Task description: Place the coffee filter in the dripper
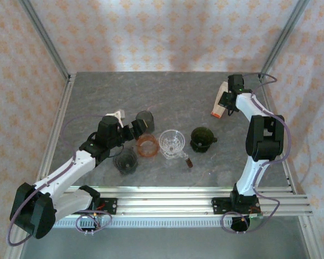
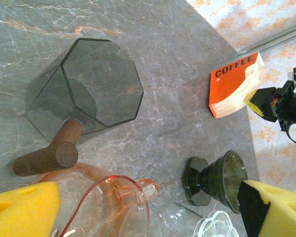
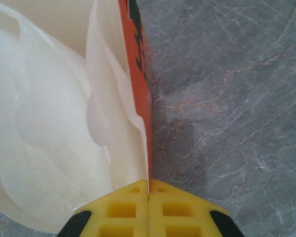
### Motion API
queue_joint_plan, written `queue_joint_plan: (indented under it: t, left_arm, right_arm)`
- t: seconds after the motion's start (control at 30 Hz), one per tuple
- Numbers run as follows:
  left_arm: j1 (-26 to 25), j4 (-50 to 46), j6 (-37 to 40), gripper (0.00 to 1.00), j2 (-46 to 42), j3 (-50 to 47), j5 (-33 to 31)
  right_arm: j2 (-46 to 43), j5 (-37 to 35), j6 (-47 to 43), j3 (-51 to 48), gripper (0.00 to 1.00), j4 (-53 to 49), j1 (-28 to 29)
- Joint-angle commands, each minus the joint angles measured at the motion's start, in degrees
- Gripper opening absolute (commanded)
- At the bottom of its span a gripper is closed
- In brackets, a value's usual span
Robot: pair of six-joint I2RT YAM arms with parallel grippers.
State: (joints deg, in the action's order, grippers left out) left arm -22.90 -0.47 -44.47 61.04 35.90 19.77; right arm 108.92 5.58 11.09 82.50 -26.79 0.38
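Far right of the tabletop (image 1: 167, 94): an orange "COFFEE" filter pack (image 1: 220, 105) (image 2: 234, 84) (image 3: 135, 74) lies near the back corner, with white paper filters (image 3: 49, 123) bulging from its open side.
Right gripper (image 1: 228, 100) (image 2: 271, 103) (image 3: 149, 195): at the pack's open side, jaws pressed together. The yellow pads meet where the orange wall's edge ends, and I cannot tell whether paper is caught between them.
Left gripper (image 1: 131, 131) (image 2: 148, 207): over the left-centre, jaws spread wide and holding nothing, just above the orange dripper (image 1: 148, 145) (image 2: 103, 207).
Other vessels: mid-tabletop are a grey faceted vessel standing upright with a wooden handle, a clear dripper (image 1: 173, 144), a dark green dripper (image 1: 201, 138) (image 2: 219, 177), and a smoky dripper (image 1: 125, 161) nearest the front edge.
Filters: in the pack, well apart from every dripper.
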Motion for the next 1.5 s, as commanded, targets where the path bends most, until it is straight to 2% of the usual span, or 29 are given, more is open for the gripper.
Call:
queue_joint_plan:
  t: [0.0,0.2,0.47,0.67,0.8,1.0,1.07,1.27,1.47]
  left_arm:
    - [-0.5,2.1,1.1,0.94,0.3,1.3,0.7]
    - [-0.5,2.9,0.5,0.94,1.2,1.2,1.1]
    - [-0.5,3.3,0.1,0.94,2.1,1.8,1.8]
    - [-0.5,2.9,0.3,0.94,2.1,2.3,1.6]
    - [-0.4,2.9,0.3,0.94,2.3,2.2,1.7]
    - [-0.5,2.7,0.1,0.94,2.1,2.1,1.7]
    - [-0.4,2.4,0.2,0.94,1.9,2.4,1.5]
    - [-0.4,2.1,0.4,0.95,1.2,2.7,1.5]
    - [-0.5,2.4,0.3,0.96,0.3,2.8,1.1]
  right_arm:
    - [-3.6,1.5,-7.3,-0.7,0.00,2.1,1.7]
    - [-4.5,2.5,-18.6,-0.6,0.00,1.8,6.2]
    - [-2.9,7.1,-22.8,0.3,0.00,1.7,7.7]
    - [-1.0,5.5,-22.1,0.1,0.02,1.7,8.4]
    - [-0.9,5.0,-20.7,-0.9,0.08,2.5,8.6]
    - [-2.7,3.5,-18.0,-2.8,0.32,3.9,8.6]
    - [-4.6,2.9,-16.4,-3.9,0.36,4.5,8.6]
    - [-13.1,3.0,-10.2,-9.2,0.38,8.6,8.9]
    - [-15.9,0.5,-6.9,-7.6,0.39,5.1,12.1]
